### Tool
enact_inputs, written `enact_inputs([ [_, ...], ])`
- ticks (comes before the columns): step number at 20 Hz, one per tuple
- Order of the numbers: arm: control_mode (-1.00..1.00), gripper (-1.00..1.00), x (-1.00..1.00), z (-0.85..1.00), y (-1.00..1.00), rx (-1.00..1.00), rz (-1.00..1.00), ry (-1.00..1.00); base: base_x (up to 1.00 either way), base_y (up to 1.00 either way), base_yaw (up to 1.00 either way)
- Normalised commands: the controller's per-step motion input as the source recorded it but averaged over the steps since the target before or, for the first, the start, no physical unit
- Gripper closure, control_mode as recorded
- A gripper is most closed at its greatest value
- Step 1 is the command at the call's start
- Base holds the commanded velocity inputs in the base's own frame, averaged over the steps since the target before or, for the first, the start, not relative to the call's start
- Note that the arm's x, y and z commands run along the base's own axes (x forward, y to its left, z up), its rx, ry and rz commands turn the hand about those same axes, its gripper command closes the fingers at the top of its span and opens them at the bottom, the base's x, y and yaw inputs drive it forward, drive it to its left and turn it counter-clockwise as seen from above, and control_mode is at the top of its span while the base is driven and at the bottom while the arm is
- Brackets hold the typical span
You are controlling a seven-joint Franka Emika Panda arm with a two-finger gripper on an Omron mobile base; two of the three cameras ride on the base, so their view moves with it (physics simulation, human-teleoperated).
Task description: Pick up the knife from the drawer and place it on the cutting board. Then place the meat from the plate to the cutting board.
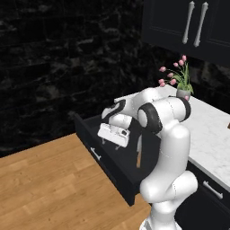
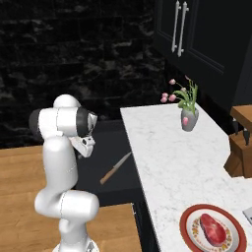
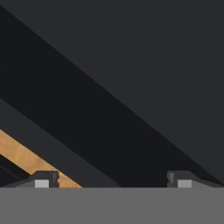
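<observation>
**Op:** I've got the gripper hanging over the open drawer, pointing down into it. In the hand view the two fingertips stand wide apart with nothing between them. Below them is dark drawer interior, and a strip of wooden floor shows past the front wall.

**Obs:** Where's the knife?

**Op:** The knife lies flat on the drawer bottom, slanted, handle toward the drawer front and blade toward the counter side. From the left base view both the handle and the blade peek past the arm. My hand looks set toward the drawer's front, not yet over the handle, so I judge a shift toward the counter comes first.

**Obs:** And the rest?

**Op:** The meat sits on the plate near the front edge of the white counter, untouched. A vase of pink flowers stands toward the back edge, and the knife block at the right edge. I can't place the cutting board from here.
</observation>
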Motion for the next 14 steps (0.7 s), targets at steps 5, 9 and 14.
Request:
enact_inputs([
  [5,-1.0,-1.0,0.0,0.25,-0.8,-0.03,0.01,-0.04,0.0,0.0,0.0],
  [9,-1.0,-1.0,-0.08,0.08,-0.63,-0.06,0.08,-0.02,0.0,0.0,0.0],
  [14,-1.0,-1.0,0.0,-0.1,-0.48,0.0,0.09,0.0,0.0,0.0,0.0],
])
